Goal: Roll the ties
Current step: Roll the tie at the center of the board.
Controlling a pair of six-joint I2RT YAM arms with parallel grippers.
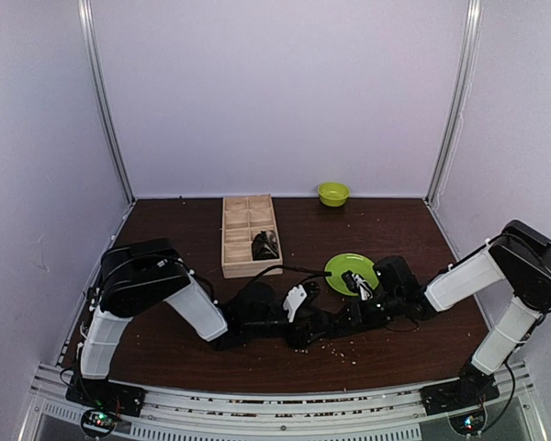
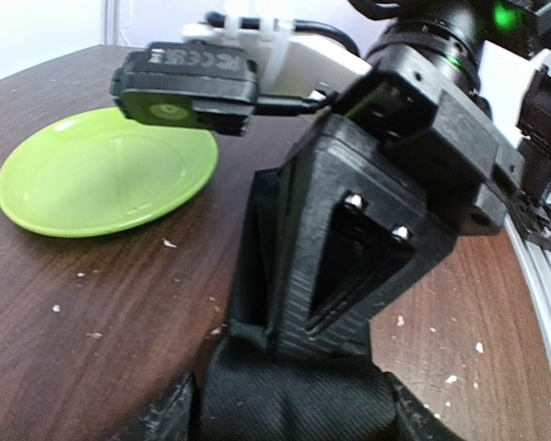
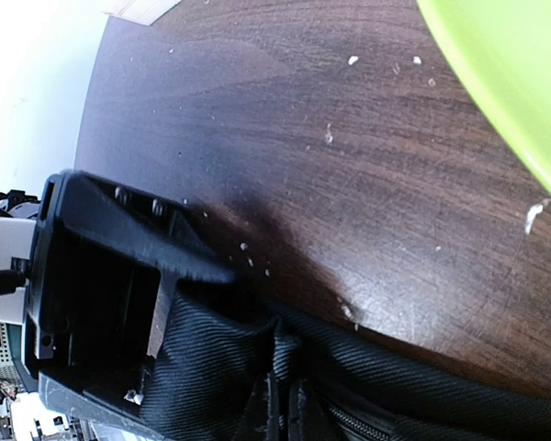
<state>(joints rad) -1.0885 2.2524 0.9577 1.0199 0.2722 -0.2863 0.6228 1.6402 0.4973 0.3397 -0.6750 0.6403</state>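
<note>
Black tie (image 2: 294, 400) on surface (image 1: 422, 239): left hand (image 1: 308, 326) clenched on it; right hand (image 1: 340, 322) touching it (grip cannot be told); green plate (image 1: 349, 271) at 1 o'clock.

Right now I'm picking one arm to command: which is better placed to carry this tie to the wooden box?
Probably left. The tie sits between the jaws of the left gripper, and the wooden box lies on that arm's side, farther from the right gripper.

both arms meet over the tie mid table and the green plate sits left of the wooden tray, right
Not quite. The top external view shows the green plate sitting right of the wooden tray, not left. The rest holds, with the tie mid-table.
</note>
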